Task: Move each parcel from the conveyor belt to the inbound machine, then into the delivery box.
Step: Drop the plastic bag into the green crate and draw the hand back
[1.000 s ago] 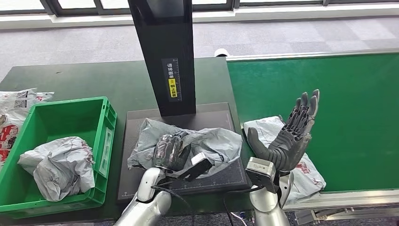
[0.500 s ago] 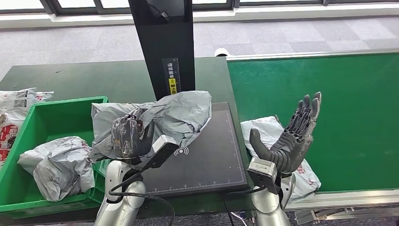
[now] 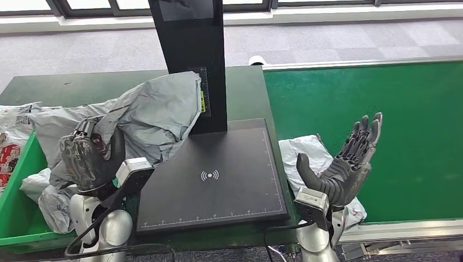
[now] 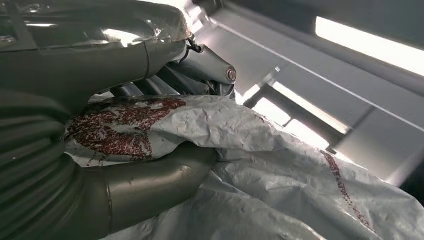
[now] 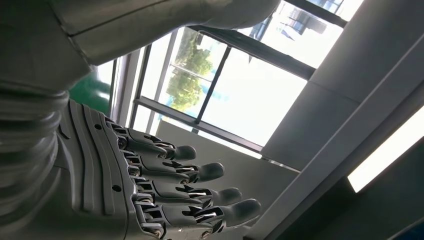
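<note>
My left hand (image 3: 87, 158) grips a crumpled grey parcel (image 3: 144, 117) and holds it raised above the right side of the green delivery box (image 3: 22, 164). In the left wrist view the parcel (image 4: 280, 165), with a red print, is pinched between thumb and fingers (image 4: 200, 65). The inbound machine's black scan plate (image 3: 213, 177) lies bare beneath its black upright post (image 3: 191, 54). My right hand (image 3: 341, 164) stands open, palm inward, fingers (image 5: 190, 190) together and pointing up, over a white parcel (image 3: 308, 155) at the near left edge of the green conveyor belt (image 3: 382, 120).
A second grey parcel (image 3: 46, 199) lies in the delivery box. More white parcels (image 3: 16, 125) lie on the dark green table (image 3: 109, 87) at the far left. The conveyor's metal rail (image 3: 404, 232) runs along the near edge.
My left hand lifted the grey parcel off the scan plate and carried it left and up, over the delivery box. The plate now lies bare. My right hand barely moved.
</note>
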Controlling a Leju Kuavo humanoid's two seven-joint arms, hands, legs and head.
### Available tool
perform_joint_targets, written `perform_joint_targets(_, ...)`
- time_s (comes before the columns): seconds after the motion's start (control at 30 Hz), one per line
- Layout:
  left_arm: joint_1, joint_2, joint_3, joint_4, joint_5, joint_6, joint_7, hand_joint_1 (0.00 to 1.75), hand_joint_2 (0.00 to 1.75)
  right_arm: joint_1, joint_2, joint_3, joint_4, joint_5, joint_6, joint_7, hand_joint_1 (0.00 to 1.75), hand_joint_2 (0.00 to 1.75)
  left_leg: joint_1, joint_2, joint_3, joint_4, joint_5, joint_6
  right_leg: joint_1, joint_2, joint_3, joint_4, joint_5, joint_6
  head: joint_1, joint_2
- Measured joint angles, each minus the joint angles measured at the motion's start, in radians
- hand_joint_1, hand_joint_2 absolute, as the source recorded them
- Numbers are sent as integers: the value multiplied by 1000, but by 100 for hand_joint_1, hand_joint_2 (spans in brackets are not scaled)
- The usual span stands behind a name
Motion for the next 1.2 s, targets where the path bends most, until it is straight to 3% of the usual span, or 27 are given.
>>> perform_joint_targets(0.17, 19, 1, 100, -47, -42, 0, 25, 175, 175, 12, 0, -4, -13, -4, 0, 0, 0, 175, 0, 0, 1, 0, 0, 0, 0, 0, 0, 0, 0, 0, 0, 0)
perform_joint_targets(0.4, 20, 2, 175, -54, -90, -1, 61, 175, 175, 16, 0, -5, -18, -6, 0, 0, 0, 175, 0, 0, 1, 0, 0, 0, 0, 0, 0, 0, 0, 0, 0, 0)
perform_joint_targets(0.63, -47, -1, 412, 34, -57, -2, -72, 171, 175, 45, 0, -8, -36, -19, 0, 0, 0, 175, 0, 1, 1, 0, 0, 0, 1, 1, 0, 0, 0, 0, 0, 0)
perform_joint_targets(0.87, -76, -3, 524, 87, -157, -2, -2, 168, 175, 64, 0, -11, -51, -19, 0, 0, 0, 175, 0, 1, 1, 0, 0, 0, 0, 1, 0, 0, 0, 0, 0, 0)
perform_joint_targets(0.93, -86, -4, 542, 106, -183, -2, 23, 118, 175, 66, 0, -11, -51, -19, 0, 0, 0, 175, 0, 1, 1, 0, 0, 0, 0, 1, 0, 0, 0, 0, 0, 0)
perform_joint_targets(1.0, -99, -5, 561, 132, -208, -2, 45, 43, 175, 67, 0, -11, -51, -17, 0, 0, 0, 175, 0, 1, 1, 0, 0, 0, 0, 1, 0, 0, 0, 0, 0, 0)
perform_joint_targets(1.03, -105, -5, 570, 146, -220, -2, 55, 23, 175, 68, 0, -11, -51, -16, 0, 0, 0, 175, 0, 0, 1, 0, 0, 0, 0, 1, 0, 0, 0, 0, 0, 0)
perform_joint_targets(1.1, -115, -5, 586, 175, -238, -2, 68, 0, 175, 72, 0, -11, -51, -15, 0, 0, 0, 175, 0, 0, 1, 0, 0, 0, 0, 1, 0, 0, 0, 0, 0, 0)
perform_joint_targets(1.2, -127, -6, 611, 208, -241, -2, 65, 0, 175, 78, 0, -11, -51, -10, 0, 0, 0, 175, 0, 1, 1, 0, 0, 0, 0, 1, 0, 0, 0, 0, 0, 0)
